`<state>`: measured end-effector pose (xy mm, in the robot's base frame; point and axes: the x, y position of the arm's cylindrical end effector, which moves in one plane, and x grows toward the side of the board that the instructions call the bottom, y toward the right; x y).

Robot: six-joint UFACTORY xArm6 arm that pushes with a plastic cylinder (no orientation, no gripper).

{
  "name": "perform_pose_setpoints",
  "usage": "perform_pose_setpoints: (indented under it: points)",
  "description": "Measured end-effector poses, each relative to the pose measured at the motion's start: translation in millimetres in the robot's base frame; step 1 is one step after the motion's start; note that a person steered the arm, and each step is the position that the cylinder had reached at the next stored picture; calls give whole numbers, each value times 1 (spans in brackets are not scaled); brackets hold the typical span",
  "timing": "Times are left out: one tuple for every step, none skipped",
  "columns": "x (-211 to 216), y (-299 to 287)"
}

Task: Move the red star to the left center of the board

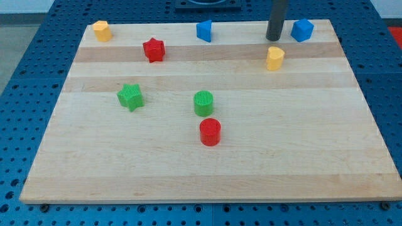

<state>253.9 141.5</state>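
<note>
the red star point(153, 49) sits in the upper left part of your tabletop point(207, 169), just below the far edge and apart from every other block. nearest to it, toward the view's top left corner, is an orange-yellow block point(101, 30) of faceted shape. to the star's right along the top edge stands a blue block point(204, 30), angular in outline. below the star, toward the view's left centre, a green star point(130, 96) lies on the tabletop, the one block standing in that region. further right at mid-board is a green cylinder point(203, 103), and just below it, close but not clearly touching, a red cylinder point(210, 132).

your rod comes down at the view's top right, its tip point(274, 39) resting near the far edge, well apart from the red star. it stands between the blue block on its left and a second blue block point(302, 29), faceted, just to its right; a yellow block point(274, 58) lies just below the tip. you have no pincer on this arm, so there is nothing wide, narrow or holding.

count: two red, two green, two blue, two yellow or orange-yellow, eight blocks in all. no writing or labels can be read on any block or on the tabletop.
</note>
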Motion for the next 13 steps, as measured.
perform_pose_setpoints:
  points:
    - [12, -19]
    - [23, -45]
    - [25, -73]
    - [25, -101]
    - [25, -123]
    - [25, -143]
    - [25, -166]
    - [25, -191]
    - [25, -214]
    - [25, -237]
    - [25, -259]
    - [25, -279]
    - [25, -293]
